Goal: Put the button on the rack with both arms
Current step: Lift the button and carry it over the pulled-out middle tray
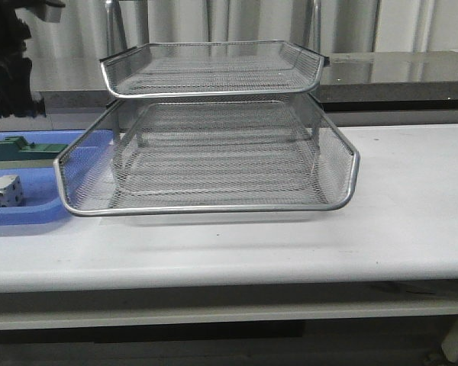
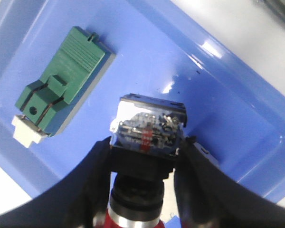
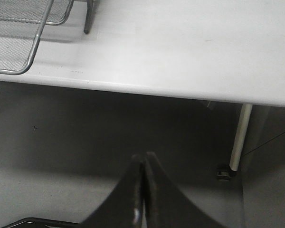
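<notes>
Left gripper [image 2: 145, 156] pinching the button [image 2: 148, 130] by its dark body, fingers [image 2: 85, 185] pressing in from both sides; red cap and metal collar pointing back toward the wrist, clear rear housing with its wiring facing away. Hanging over the blue tray [image 2: 218, 95], button apparently lifted off the tray floor, though contact hard to judge from the wrist view. Green-and-cream block [image 2: 61, 80] lying flat in the same tray, just beside the button, not touching.

Right gripper [image 3: 143, 190] pressed together, fingers meeting with nothing between them, hovering off the front edge of the table [image 3: 180, 42], floor below; corner of the rack showing nearby on the tabletop.

Front view: rack [image 1: 214, 152] standing mid-table, two mesh tiers visible, both holding nothing. Blue tray at the rack's left, touching or nearly so. Green-and-cream block and white cube-like block [image 1: 4, 191] sitting in it. Left arm [image 1: 11, 61] showing only partly at upper left; button only partly visible from this camera.
</notes>
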